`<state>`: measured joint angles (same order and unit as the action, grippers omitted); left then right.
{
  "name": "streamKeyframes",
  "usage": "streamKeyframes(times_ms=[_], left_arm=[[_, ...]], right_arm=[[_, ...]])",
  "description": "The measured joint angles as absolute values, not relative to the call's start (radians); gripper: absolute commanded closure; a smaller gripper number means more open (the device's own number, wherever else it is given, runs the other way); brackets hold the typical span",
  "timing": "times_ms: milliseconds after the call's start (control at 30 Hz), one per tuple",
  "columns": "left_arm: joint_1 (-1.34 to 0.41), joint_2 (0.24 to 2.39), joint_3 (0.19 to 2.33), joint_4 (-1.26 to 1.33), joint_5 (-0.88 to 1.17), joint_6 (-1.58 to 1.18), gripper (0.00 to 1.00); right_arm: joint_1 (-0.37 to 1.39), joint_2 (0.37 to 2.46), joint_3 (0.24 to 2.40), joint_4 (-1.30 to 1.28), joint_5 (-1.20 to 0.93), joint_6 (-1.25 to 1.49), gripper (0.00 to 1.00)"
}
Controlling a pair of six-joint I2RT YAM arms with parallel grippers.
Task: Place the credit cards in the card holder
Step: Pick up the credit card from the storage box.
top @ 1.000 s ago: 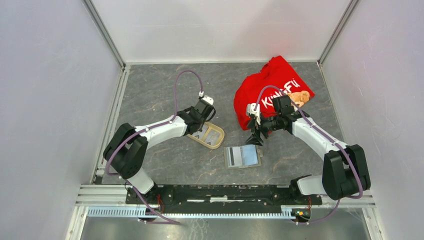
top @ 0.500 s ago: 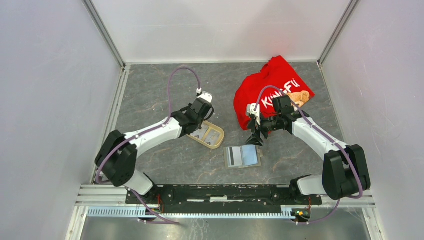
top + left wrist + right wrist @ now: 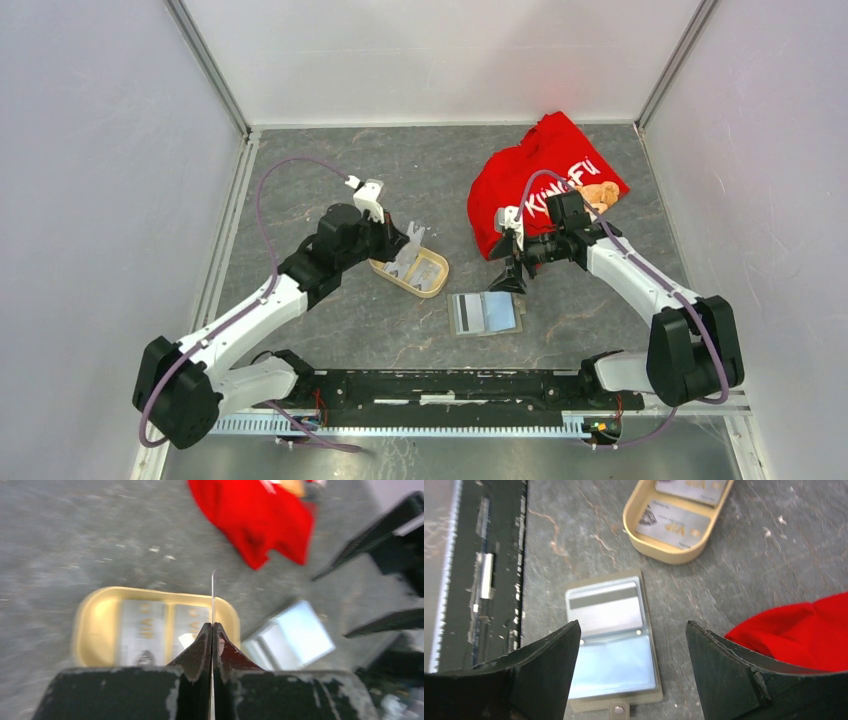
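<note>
Left gripper: one credit card is being pinched edge-up above the beige tray.
Right gripper: jaws are being held apart over the open card holder.
Other cards: being cradled flat by the tray.

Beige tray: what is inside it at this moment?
Two pale cards lie flat, side by side, in the beige tray. The left gripper is shut on a third card above it.
</note>
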<state>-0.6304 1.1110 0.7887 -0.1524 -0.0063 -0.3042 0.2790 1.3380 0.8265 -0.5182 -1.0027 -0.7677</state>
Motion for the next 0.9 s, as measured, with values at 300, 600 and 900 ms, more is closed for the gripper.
streamKeyframes(times_ms=[300,600,900], left_arm=[[-0.556,1.259,0.550,0.425,0.475,-0.857,0.98],[-0.565,1.345,0.540,0.698,0.561,-1.066,0.98],[-0.640,1.419,0.540,0.821,0.560,-1.088,0.98]], right_arm=[[0.278,1.321,0.733,-0.255,-1.248,-0.395,0.18],[0.248,1.326,0.616,0.196,-1.219,0.244,0.20],[0.245,1.343,0.518,0.546,-1.211,0.644,0.33]])
